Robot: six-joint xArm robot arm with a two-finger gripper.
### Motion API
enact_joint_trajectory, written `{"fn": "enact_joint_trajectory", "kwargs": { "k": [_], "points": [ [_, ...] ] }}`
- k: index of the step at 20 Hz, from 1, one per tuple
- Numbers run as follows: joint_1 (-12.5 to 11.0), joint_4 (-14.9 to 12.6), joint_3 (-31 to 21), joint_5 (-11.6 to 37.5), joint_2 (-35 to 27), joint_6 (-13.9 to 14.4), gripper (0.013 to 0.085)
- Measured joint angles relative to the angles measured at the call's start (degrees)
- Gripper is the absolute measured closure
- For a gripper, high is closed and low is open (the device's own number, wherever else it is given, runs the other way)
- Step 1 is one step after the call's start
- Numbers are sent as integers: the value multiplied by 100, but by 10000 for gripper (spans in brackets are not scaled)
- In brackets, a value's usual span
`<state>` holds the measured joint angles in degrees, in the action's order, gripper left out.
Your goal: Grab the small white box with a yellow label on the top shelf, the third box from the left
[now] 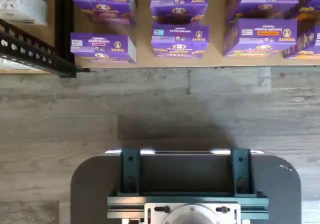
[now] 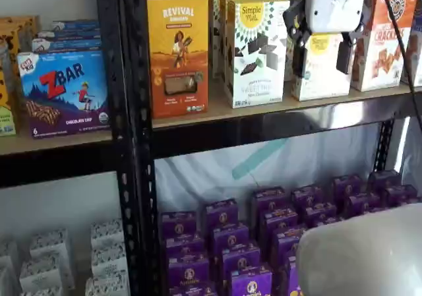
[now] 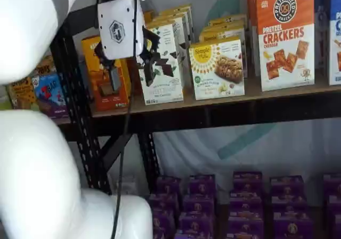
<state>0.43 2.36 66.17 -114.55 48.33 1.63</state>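
The small white box with a yellow sunburst label stands on the top shelf point(image 2: 277, 121) in both shelf views point(image 2: 321, 72) point(image 3: 217, 68). It sits between the taller white Simple Mills box point(image 2: 257, 49) and an orange cracker box point(image 2: 382, 42). My gripper point(image 2: 322, 57) hangs at the box's height, out in front of the shelf and apart from the box. Its two black fingers stand open with a plain gap, and the box shows through that gap. In a shelf view the gripper point(image 3: 130, 63) appears left of the box. The wrist view shows neither gripper nor box.
An orange Revival box point(image 2: 178, 52) stands left of the Simple Mills box. A black perforated upright point(image 2: 128, 138) divides the shelves, with a ZBar box point(image 2: 62, 91) beyond it. Several purple Annie's boxes point(image 1: 180, 34) fill the low shelf. A dark mount with teal brackets point(image 1: 185, 184) stands over the wood floor.
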Motion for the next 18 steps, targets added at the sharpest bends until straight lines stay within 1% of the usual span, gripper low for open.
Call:
{"fn": "enact_joint_trajectory", "kwargs": {
  "k": [1,2,4,8,12,13,18],
  "points": [
    [-63,71,20,-43,-23,-30,130],
    [-191,206,54,-117,-64,-85,130],
    [-231,258,62,-149,-73,-112,130],
    [-125,98,34,-106,-32,-85,130],
    [-200,24,-6,30,-1,-188,130],
    [-234,3,-15,76,0,-230,130],
    [-607,-186,-47,509,-110,-667,130]
  ]
}}
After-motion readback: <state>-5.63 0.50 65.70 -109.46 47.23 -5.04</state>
